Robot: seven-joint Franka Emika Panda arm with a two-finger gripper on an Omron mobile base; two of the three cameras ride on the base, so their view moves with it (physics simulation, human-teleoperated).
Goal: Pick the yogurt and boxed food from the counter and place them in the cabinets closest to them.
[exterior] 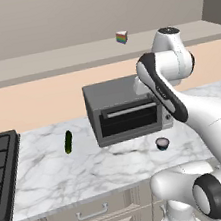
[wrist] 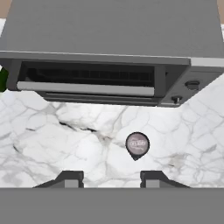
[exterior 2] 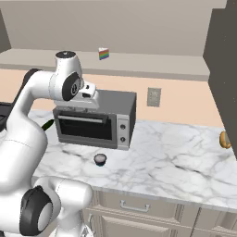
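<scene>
On the counter [exterior: 67, 175], right in front of the toaster oven [exterior: 125, 110], sits the yogurt [exterior: 162, 143], a tiny dark cup with a paler lid, upright on the white marble and not touching anything. From the hand view you look straight down on its lid, and there's some kind of round print on it, but it's way too blurry to read. No brand or lettering I can make out anywhere else either; the two knobs on the oven's right side are too small to show markings.

Gripper [wrist: 111, 177] is up above the counter, over the front of the oven, with the two fingertips [wrist: 70, 177] poking in at the bottom of the hand view. Nothing is between them, and the jaws are wide apart, so open and empty.

Oven door is closed, and I can only see dark glass and a rack behind it.

Other bits: a green cucumber-looking thing [exterior: 68, 141] lies left of the oven, a small rainbow-striped cube [exterior: 121, 37] sits on the ledge behind, and something orange-brown [exterior 2: 225, 139] pokes in at the far right of the marble.
</scene>
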